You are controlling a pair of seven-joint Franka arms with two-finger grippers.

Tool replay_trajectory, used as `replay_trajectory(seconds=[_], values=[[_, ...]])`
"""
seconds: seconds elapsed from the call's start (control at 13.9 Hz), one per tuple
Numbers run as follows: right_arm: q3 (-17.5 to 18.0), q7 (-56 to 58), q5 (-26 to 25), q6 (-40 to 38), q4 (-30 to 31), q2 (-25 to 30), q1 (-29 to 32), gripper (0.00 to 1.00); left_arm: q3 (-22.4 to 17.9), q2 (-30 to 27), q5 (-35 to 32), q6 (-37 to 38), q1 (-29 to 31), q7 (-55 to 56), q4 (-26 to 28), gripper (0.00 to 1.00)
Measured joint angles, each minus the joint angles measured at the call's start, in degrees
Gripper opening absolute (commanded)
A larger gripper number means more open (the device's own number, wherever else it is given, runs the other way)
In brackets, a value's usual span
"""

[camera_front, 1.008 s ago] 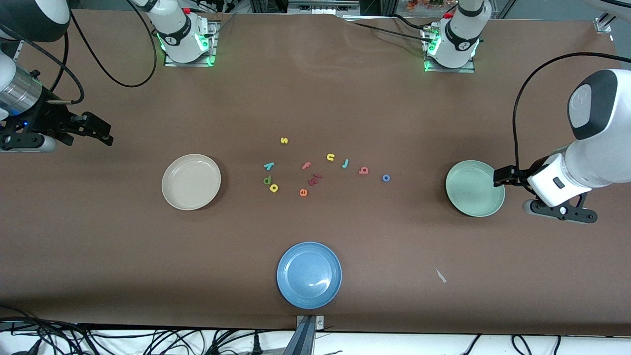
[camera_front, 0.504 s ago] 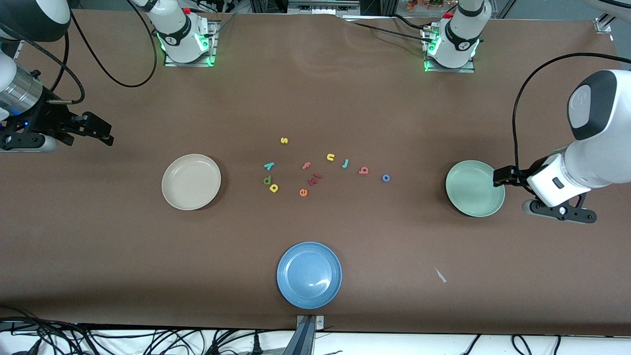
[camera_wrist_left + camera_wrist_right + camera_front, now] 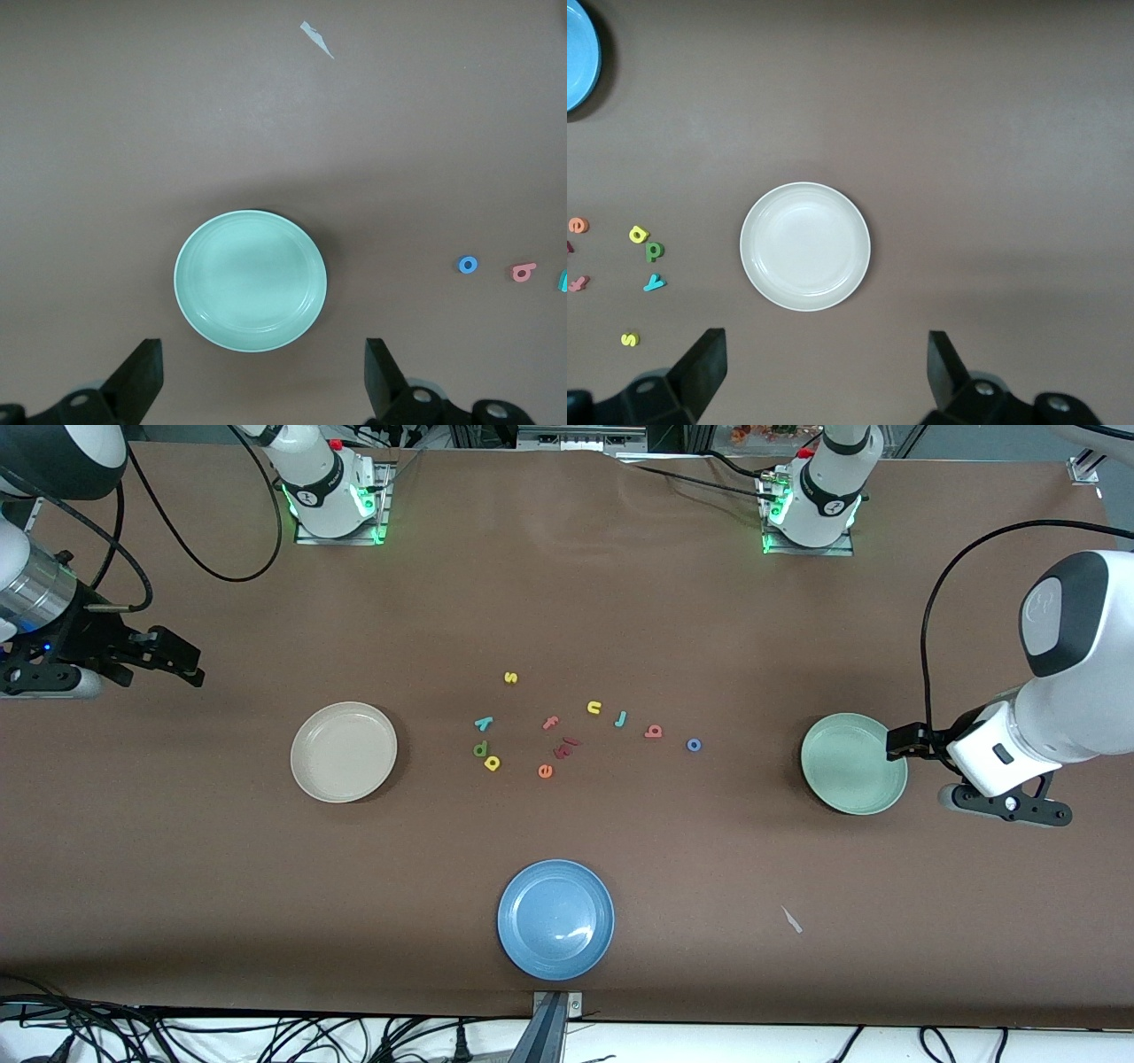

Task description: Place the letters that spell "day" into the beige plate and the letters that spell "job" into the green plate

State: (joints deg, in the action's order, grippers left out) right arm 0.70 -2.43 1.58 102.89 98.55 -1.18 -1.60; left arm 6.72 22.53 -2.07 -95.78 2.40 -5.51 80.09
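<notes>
Brown table [image 3: 567,602], front view. Beige plate [image 3: 344,751] centre-left, green plate [image 3: 853,763] centre-right, both bare. Right end effector [image 3: 177,666] at upper left and left end effector [image 3: 904,746] at the right edge, fingers apart, holding nothing. Letters d [image 3: 480,749], a [image 3: 492,762], y [image 3: 484,723], j [image 3: 621,719], b [image 3: 653,732], o [image 3: 694,745] lie mid-frame.

Bare desk [image 3: 567,602] all round the letter cluster [image 3: 567,731], open to approach from above. Within the cluster, tight spots: green d [image 3: 479,749] touching yellow a [image 3: 492,763], little room for fingers between. Blue o [image 3: 694,745] apart from pinkish-red b [image 3: 653,732], free on every side. Beige plate [image 3: 344,751] and green plate [image 3: 853,763] flanking, blue plate [image 3: 555,919] nearer the front camera, all well apart from the letters
</notes>
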Motion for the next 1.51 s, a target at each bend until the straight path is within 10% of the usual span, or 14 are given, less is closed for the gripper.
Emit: replay_trajectory(seconds=[1.51], values=[[0.0, 0.0, -0.7, -1.3, -0.5, 0.2, 0.0, 1.00, 0.0, 0.4, 0.0, 0.0, 0.0, 0.0, 0.3, 1.00]])
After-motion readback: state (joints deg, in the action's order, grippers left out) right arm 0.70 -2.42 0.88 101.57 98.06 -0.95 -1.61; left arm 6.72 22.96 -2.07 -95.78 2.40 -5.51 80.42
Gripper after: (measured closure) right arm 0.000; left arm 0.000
